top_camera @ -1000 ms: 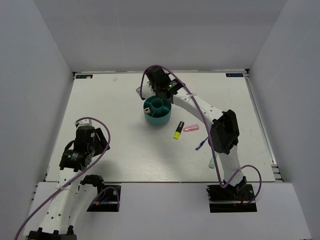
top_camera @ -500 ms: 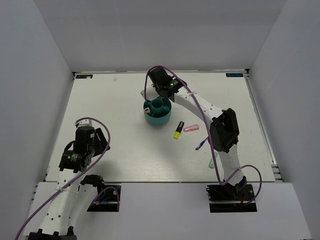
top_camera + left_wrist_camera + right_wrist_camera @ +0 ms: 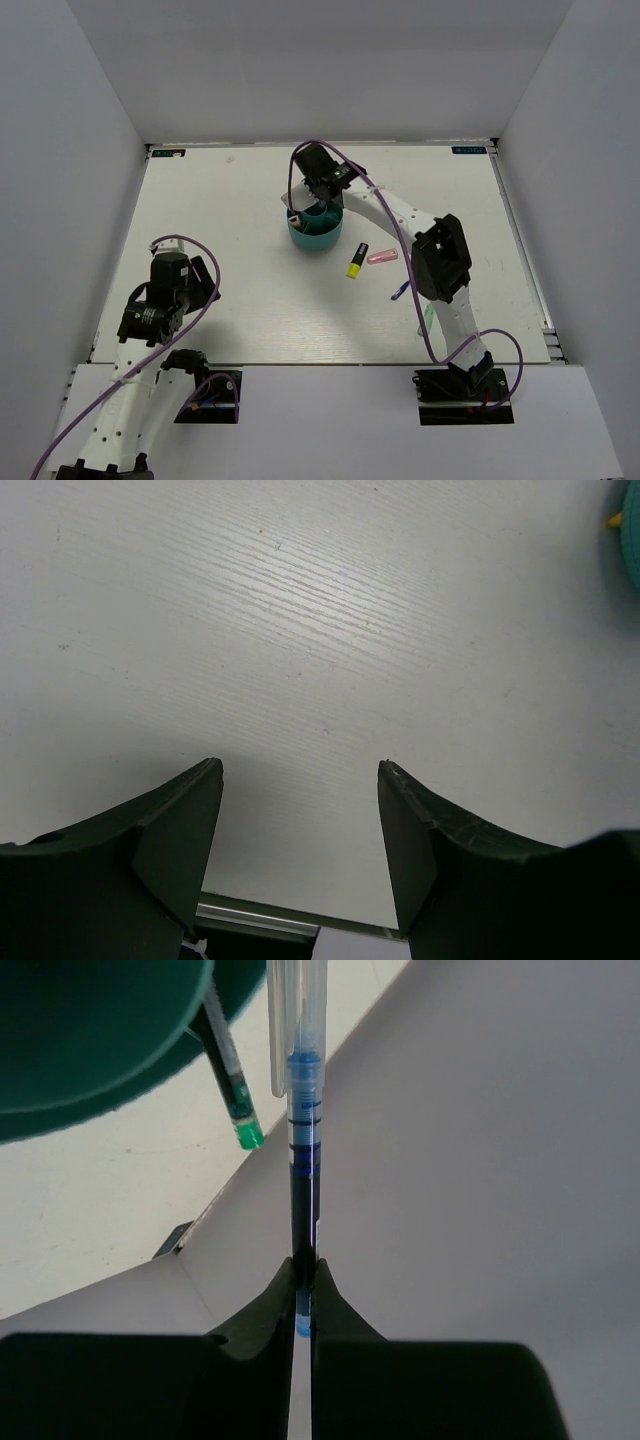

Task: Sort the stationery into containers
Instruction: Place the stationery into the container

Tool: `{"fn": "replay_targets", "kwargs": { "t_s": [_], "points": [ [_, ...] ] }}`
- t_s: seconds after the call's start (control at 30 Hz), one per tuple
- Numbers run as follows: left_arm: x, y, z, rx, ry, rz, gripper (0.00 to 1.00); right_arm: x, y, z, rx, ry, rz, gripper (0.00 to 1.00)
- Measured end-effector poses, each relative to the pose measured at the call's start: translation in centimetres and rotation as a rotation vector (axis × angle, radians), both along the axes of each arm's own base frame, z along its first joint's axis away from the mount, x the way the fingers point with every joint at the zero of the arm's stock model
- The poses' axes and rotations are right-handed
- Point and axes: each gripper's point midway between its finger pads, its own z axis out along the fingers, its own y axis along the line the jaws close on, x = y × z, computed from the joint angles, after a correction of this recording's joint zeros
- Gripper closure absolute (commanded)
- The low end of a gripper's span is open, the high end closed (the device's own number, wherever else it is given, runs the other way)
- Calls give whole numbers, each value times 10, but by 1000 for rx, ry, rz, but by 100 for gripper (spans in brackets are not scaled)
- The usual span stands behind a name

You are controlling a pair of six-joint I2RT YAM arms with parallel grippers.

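Right wrist view, item 1: blue pen [image 3: 303,1110]. Thin clear barrel with blue ink inside and a clear clip near the far end. Pinched at one end between the fingers of the right tool [image 3: 303,1285], which are closed on it; the rest of its length projects straight out beyond them.
- Handling (judged): light, stiff, smooth plastic, likely to swivel or slip in a grip this close to the end. A hold nearer mid-barrel would steady it. Not fragile.
- Location: held above the table, its free end beside the rim of the teal organiser [image 3: 90,1030]. Whether it has entered a compartment cannot be told.

Item 2: green marker [image 3: 233,1095]. Dark barrel, green end, jutting slantwise past the organiser's edge, just beside the pen and apart from it.

Item 3, top external view: yellow highlighter [image 3: 356,260], pink piece [image 3: 382,256] and second blue pen [image 3: 402,290], loose on the table [image 3: 230,200] to the near right of the organiser.

Right arm: elbow raised, forearm stretched far and leftward, wrist over the organiser's far side.

Left arm: folded near its base, well apart from the items. Left tool [image 3: 300,810] open and empty over bare table.
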Motion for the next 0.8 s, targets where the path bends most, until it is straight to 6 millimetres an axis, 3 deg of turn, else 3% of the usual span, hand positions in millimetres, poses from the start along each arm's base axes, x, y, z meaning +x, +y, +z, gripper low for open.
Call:
{"fn": "replay_targets", "kwargs": {
  "t_s": [0.3,0.8],
  "points": [
    [0,0,0,0,-1,-1,26,-11,1,-28,-29,63,27,100],
    [0,0,1,-2,-6,-1,26,-23,22,-31,-19,75,81,99]
  ]
}}
